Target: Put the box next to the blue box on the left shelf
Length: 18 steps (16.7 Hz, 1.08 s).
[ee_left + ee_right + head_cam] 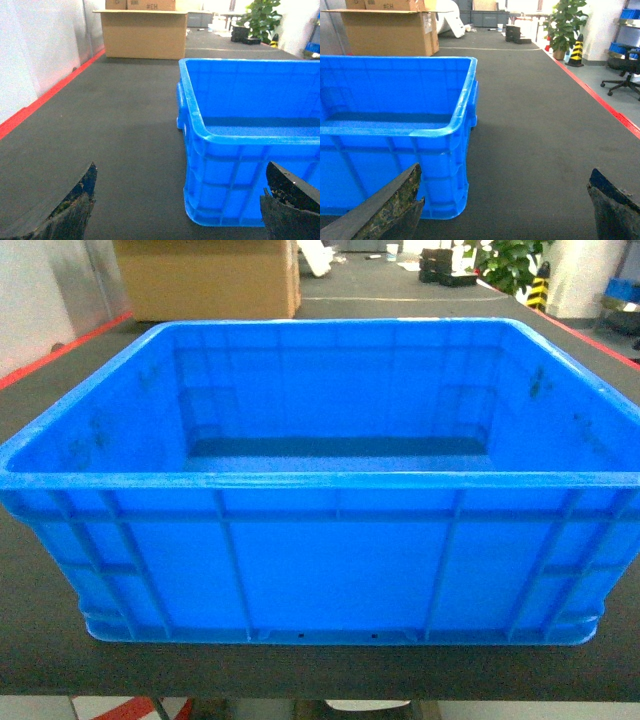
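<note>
The box [320,490] sits on a dark grey tabletop [40,640], filling nearly the whole head view, its near long wall square to the camera and its open top showing a bare, smooth floor. Vertical ribs run down the outer wall under a thick rolled rim. At 11 o'clock behind it stands a brown cardboard carton [205,278]; at 1 o'clock a leafy plant [510,262] shows beyond the far edge.

In the left wrist view the left pincer [177,205] has its fingers wide apart: one worn black fingertip [70,210] at 7 o'clock over bare tabletop [110,115], the other at 5 o'clock in front of the box's [240,150] near wall. The box's near left corner lies between them; whether either fingertip touches the plastic is hard to judge from this angle. The carton [145,32] stands at 12 o'clock, and a red stripe [45,97] runs along the tabletop's left edge.

In the right wrist view the right pincer [505,205] is likewise spread, with one fingertip [385,210] at 7 o'clock in front of the box's [395,120] near right corner and the other at 5 o'clock over the tabletop [530,125]. The plant [565,25] and a yellow-and-black cone [576,50] stand at 1 o'clock; an office chair [622,80] sits at 3 o'clock.
</note>
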Available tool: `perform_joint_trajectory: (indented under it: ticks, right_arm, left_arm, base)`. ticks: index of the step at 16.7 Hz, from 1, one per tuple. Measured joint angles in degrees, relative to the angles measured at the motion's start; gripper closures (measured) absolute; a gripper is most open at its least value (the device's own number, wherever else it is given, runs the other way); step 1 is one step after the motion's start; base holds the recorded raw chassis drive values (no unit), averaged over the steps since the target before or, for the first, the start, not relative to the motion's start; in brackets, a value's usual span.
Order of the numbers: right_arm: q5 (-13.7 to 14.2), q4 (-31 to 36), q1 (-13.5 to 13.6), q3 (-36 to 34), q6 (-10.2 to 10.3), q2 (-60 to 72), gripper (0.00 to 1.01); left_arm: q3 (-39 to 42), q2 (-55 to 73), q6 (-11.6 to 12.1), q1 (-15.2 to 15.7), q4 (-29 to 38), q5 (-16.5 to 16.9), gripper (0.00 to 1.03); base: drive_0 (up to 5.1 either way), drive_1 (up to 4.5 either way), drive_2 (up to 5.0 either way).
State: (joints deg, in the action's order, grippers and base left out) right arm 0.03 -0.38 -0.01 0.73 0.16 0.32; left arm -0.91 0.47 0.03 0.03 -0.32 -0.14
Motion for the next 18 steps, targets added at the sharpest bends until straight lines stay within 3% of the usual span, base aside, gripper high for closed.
perform_joint_trajectory:
  ticks: [18]
  right_arm:
    - [-0.04,0.09,0.00,0.00,0.00,-0.02,0.03]
  left_arm:
    - [0.00,0.00,0.00,0.00,0.07,0.11,0.05]
  base:
    - [0.0,0.00,0.0]
